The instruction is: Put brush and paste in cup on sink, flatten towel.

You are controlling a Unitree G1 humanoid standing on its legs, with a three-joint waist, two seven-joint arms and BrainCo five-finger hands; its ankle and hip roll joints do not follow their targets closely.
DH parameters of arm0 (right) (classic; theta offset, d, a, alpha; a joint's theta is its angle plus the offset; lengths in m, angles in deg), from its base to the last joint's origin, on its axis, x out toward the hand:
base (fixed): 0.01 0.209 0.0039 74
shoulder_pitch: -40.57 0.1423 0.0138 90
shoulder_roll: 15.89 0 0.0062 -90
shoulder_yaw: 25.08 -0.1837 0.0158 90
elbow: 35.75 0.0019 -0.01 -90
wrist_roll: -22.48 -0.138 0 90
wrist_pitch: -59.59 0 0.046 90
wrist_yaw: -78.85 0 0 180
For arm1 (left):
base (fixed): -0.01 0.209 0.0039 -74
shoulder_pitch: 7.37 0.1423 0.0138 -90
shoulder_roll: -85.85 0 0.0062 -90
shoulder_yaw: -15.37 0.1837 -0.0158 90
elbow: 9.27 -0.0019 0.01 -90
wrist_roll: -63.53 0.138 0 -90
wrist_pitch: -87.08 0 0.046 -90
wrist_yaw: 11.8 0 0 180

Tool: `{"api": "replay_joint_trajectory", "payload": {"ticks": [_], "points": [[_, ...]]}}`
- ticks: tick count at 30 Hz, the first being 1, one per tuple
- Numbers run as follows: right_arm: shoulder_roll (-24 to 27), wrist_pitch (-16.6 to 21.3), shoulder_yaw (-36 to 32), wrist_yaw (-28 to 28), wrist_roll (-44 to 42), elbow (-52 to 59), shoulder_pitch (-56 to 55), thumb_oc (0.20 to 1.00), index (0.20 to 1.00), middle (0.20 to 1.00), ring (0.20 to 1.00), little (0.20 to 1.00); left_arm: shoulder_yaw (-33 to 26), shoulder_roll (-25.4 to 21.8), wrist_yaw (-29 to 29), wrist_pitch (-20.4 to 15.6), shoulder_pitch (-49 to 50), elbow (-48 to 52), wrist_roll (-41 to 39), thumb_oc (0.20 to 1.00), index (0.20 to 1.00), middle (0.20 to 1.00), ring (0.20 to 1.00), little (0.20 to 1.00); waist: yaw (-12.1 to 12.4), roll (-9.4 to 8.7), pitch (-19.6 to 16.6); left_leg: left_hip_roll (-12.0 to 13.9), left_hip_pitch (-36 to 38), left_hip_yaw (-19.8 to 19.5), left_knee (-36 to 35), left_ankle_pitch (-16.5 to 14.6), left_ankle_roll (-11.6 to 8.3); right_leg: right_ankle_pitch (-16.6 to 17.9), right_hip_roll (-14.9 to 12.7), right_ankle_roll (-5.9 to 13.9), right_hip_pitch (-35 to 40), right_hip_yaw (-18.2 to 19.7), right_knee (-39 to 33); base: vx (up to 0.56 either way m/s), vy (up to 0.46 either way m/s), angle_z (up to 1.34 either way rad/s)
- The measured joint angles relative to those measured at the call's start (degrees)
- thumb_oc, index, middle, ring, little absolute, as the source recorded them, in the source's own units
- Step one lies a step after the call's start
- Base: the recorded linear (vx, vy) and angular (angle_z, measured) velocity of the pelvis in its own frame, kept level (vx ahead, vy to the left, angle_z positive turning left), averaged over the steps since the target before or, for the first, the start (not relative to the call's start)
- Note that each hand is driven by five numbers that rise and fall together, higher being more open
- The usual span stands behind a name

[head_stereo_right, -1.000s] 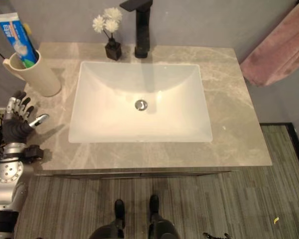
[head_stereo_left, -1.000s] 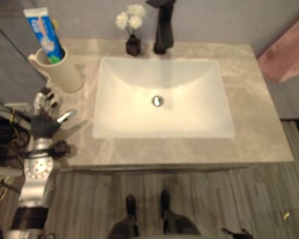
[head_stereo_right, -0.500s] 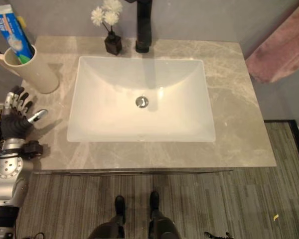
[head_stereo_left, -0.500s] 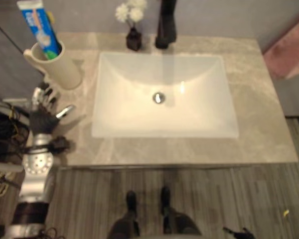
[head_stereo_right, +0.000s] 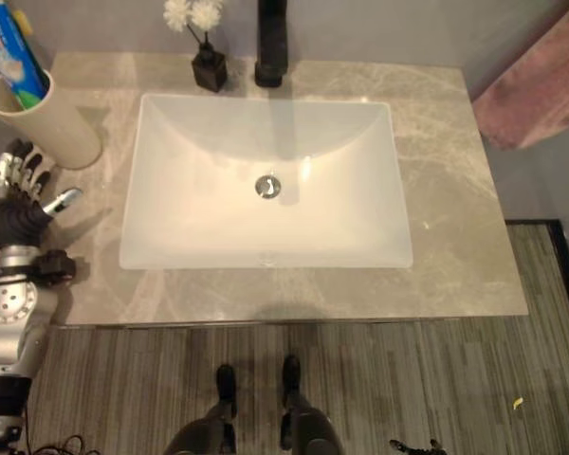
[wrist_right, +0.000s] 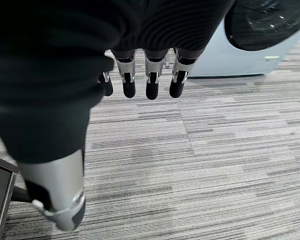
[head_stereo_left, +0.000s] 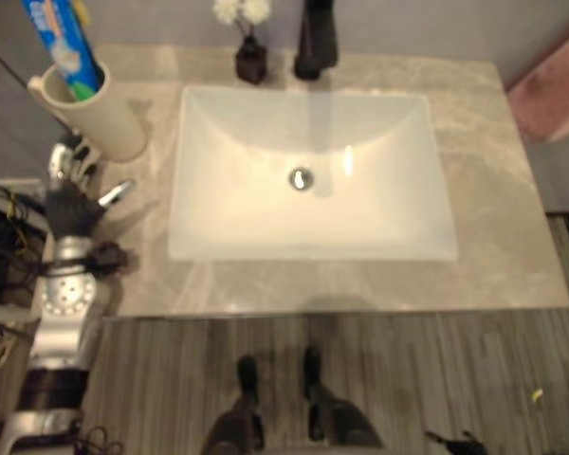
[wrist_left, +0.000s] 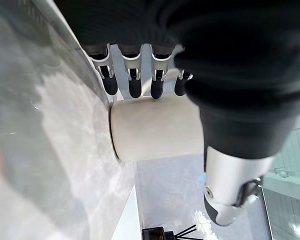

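Your left robot hand (head_stereo_right: pixel 19 204) hangs released, fingers straight, beside the cream cup (head_stereo_right: pixel 47 118) already holding the blue-and-white paste tube (head_stereo_right: pixel 9 49). Next: close that hand around the cup.

A small dark vase (head_stereo_right: pixel 210 71) of white flowers (head_stereo_right: pixel 192 13) stands on my table (head_stereo_right: pixel 455 190) at the back edge, just beside the black tap (head_stereo_right: pixel 271 43). Grey striped carpet (head_stereo_right: pixel 408 389) lies below. A white appliance (wrist_right: pixel 260 35) stands on that floor.
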Motion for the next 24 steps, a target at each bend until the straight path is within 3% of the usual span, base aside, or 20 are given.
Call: {"api": "replay_joint_trajectory", "payload": {"ticks": [15, 24], "points": [[0.5, 0.6, 0.4, 0.0, 0.0, 1.9, 0.2, 1.0, 1.0, 1.0, 1.0, 1.0, 1.0, -4.3, -2.7, -1.4, -6.6, -1.1, 0.0, 1.0, 1.0, 1.0, 1.0, 1.0, -0.4, 0.07, 1.5, 0.0, -3.0, 0.3, 0.0, 0.1, -0.03, 0.3, 0.1, 0.03, -3.4, 0.9, 0.0, 0.0, 0.001, -0.01], [0.5, 1.1, 0.4, 0.1, 0.0, 1.9, 0.4, 1.0, 1.0, 1.0, 1.0, 1.0, 0.7, -4.6, -3.2, -1.7, -8.1, -1.1, 0.4, 1.0, 1.0, 1.0, 1.0, 1.0, -0.4, -0.51, 2.2, 0.0, -2.8, 0.7, 0.0, 0.1, 0.0, 0.4, 0.1, 0.02, -3.3, 1.2, 0.0, 0.0, -0.001, 0.0]]}}
